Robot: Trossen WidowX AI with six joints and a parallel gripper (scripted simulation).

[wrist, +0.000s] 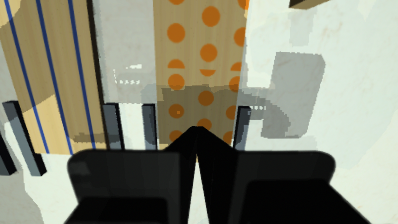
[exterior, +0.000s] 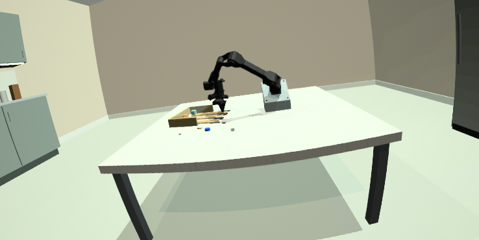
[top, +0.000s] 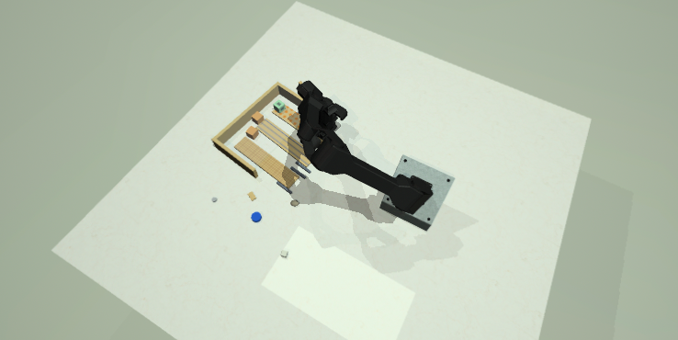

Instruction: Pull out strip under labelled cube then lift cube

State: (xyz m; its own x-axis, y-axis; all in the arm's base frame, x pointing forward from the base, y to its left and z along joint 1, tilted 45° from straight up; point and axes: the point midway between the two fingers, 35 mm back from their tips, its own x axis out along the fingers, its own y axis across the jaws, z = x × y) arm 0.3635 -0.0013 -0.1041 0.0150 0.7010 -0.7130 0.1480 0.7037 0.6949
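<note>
in the wrist view, going left to right: a blue-lined strip (wrist: 47, 75), a pale gap of surface (wrist: 127, 50), the dotted strip (wrist: 200, 55), then bare surface to the right. dark grey bars stand at the near ends of the strips, two of them flanking the dotted strip's near end. the gripper (wrist: 197, 131) sits right over that near end, its tips meeting in a point with no gap between them and nothing held; it looks to be pressing down on the strip, though actual contact cannot be told from these views.

the relation that matters: the dotted strip's long axis runs straight away from the gripper, up the wrist view, into the tray (top: 246, 117). the cube (top: 278, 106), green with a label on top, sits at the strip's far end, near the tray's back corner, out of the wrist view. so the cube lies ahead of the gripper along the strip, and the pull would go the opposite way, back toward the arm's base (top: 422, 180), along that same axis.

in the top view, left to right: the gridded strip (top: 263, 162), two plain orange cubes (top: 254, 124) on the neighbouring strips, then the dotted strip with the green cube, partly hidden by the arm. a drag that drifts sideways risks touching the blue-lined strip on the left.
</note>
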